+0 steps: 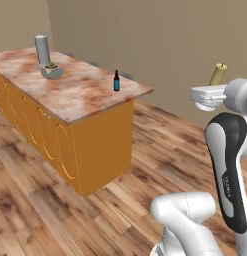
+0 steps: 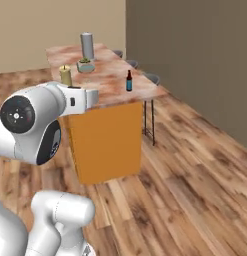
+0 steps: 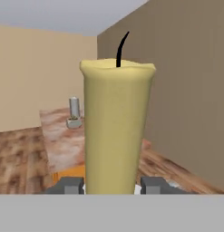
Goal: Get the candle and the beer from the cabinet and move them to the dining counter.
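My gripper [image 3: 111, 186] is shut on the candle [image 3: 115, 131], a pale olive-yellow cylinder with a black wick that stands upright between the dark fingers [image 3: 68, 185]. In the base views the candle [image 1: 218, 74] [image 2: 66, 76] rides above the white hand, off the near end of the dining counter [image 1: 80, 95] [image 2: 110, 80]. The beer [image 1: 116, 81] [image 2: 129, 81], a small dark bottle with a blue label, stands upright on the marble top near the counter's near corner. The cabinet is out of view.
A tall grey cylinder [image 1: 42, 49] [image 2: 86, 46] and a small grey bowl with greenery [image 1: 52, 71] [image 2: 85, 65] stand at the counter's far end. Stools [image 2: 151, 78] line its wall side. Wooden floor surrounds the island, and a brown wall lies beyond it.
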Available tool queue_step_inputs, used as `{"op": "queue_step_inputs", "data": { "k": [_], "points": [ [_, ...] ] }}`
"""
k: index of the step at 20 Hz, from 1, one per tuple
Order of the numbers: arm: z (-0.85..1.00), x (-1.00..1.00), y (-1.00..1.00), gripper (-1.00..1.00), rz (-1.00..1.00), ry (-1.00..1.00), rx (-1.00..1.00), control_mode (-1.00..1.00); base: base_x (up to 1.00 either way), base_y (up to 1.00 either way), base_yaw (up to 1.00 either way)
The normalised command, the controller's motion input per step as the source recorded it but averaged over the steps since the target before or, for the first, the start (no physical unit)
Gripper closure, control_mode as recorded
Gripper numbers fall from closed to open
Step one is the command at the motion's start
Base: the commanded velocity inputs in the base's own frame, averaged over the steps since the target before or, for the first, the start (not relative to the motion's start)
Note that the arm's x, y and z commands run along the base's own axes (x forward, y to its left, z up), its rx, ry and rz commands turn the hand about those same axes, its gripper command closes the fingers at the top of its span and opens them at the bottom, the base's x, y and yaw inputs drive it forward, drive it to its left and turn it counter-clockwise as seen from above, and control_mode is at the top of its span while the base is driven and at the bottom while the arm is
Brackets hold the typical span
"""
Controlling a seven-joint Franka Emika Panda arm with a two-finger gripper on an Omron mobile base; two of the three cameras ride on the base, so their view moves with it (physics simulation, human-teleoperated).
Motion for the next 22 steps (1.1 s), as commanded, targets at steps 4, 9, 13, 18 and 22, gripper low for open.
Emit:
{"op": "queue_step_inputs", "data": {
  "k": [4,9,13,18,22],
  "points": [
    [0.00,0.00,0.00,1.00,0.00,0.00,0.00,1.00,0.26,-0.17,0.60],
    [0.00,0.00,0.00,1.00,0.00,0.00,0.00,1.00,0.31,-0.26,0.23],
    [0.00,0.00,0.00,1.00,0.00,0.00,0.00,1.00,0.50,-0.33,0.14],
    [0.00,0.00,0.00,1.00,0.00,0.00,0.00,1.00,0.57,-0.36,0.20],
    [0.00,0.00,0.00,1.00,0.00,0.00,0.00,1.00,0.53,-0.34,0.24]
  ]
}}
